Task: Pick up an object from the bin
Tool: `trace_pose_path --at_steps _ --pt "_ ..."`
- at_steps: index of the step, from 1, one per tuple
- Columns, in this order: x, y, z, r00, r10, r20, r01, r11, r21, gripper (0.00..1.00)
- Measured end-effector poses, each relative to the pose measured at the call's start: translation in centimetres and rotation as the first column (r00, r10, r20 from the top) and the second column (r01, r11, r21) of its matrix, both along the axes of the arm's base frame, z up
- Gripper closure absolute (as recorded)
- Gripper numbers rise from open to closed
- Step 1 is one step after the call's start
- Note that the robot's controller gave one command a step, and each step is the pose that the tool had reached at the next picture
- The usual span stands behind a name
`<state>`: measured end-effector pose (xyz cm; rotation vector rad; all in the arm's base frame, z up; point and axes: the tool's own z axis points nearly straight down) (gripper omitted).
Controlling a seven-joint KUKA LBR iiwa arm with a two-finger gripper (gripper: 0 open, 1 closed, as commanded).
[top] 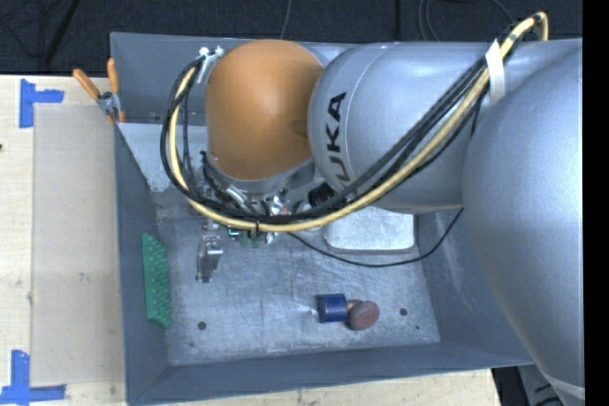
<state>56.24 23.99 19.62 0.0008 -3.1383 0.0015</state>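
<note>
My gripper (pixel 206 263) hangs below the orange wrist cover in the left half of the bin, close above the bare floor. A green ridged strip (pixel 156 280) lies lengthwise along the left wall, a short way left of the gripper. A small blue cylinder (pixel 331 307) rests near the front wall, touching a reddish-brown round piece (pixel 363 315) on its right. Both are well to the right of the gripper and nearer the front. Nothing shows in the gripper.
A flat white piece (pixel 373 231) lies on the floor in the right half, partly hidden by the arm. The arm and its cables cover the back and right of the bin.
</note>
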Motion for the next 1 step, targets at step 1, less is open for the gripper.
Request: trace_pose_path --at_steps 1 --pt "4.85 -8.64 -12.67 0.990 0.143 0.006 -0.143 0.990 0.005 0.00"
